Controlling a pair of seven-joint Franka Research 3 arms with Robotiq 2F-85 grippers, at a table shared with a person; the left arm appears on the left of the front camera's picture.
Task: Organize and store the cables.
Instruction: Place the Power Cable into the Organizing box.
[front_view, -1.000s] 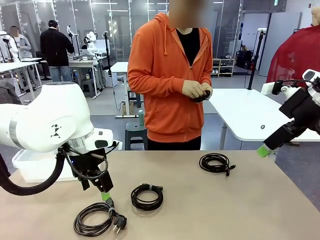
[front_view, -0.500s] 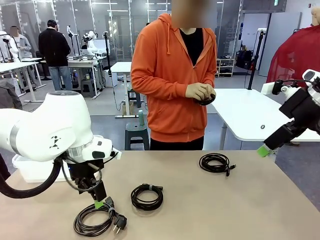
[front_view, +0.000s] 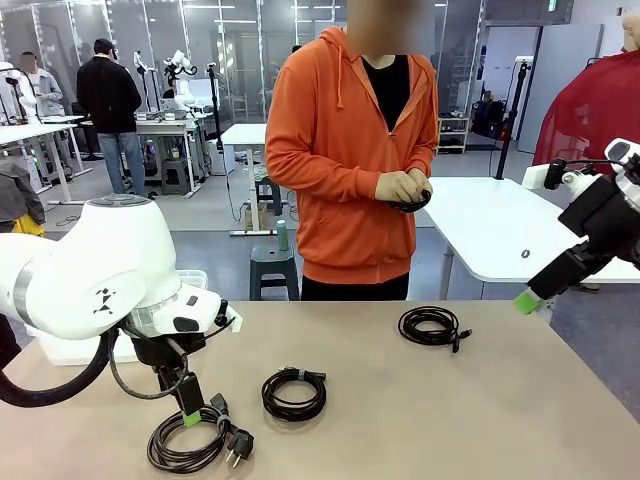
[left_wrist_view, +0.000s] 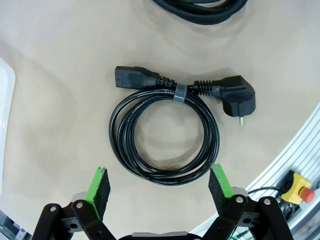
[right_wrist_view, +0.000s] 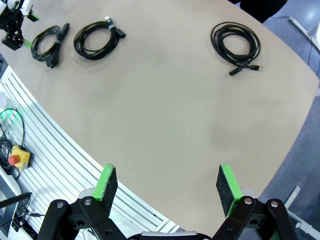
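**Entry: cable sorting, pick in hand**

- Left gripper (front_view: 190, 417): jaws wide, nothing held. Poised low over the near-left of the table (front_view: 450, 420), straight above the power cord (front_view: 185, 452).
- Power cord (left_wrist_view: 172, 91), left wrist view: 1 round coil flat on the table, 1 grey band (left_wrist_view: 180, 93), 2 plugs beyond the coil's far rim. Coil centred between the green pads (left_wrist_view: 101, 186), its near arc level with their tips, its width almost equal to the gap. Line of the 2 plugs parallel to the line joining the fingers. Judged: straight descent and closure across the coil's width as the next move, with little clearance either side.
- Right gripper (front_view: 526, 301): jaws wide, empty, raised off the table's right edge, well apart from every coil. Left arm nearer by far.
- Cables on the table: 3 coils. Middle coil (front_view: 293, 413), just beside the power cord. Far coil (front_view: 430, 340), toward the person.
- Person's hands (front_view: 398, 186): 1 dark bundle, probably a 4th cable; too small to confirm.
- White container edge (left_wrist_view: 4, 125): beside the left arm.
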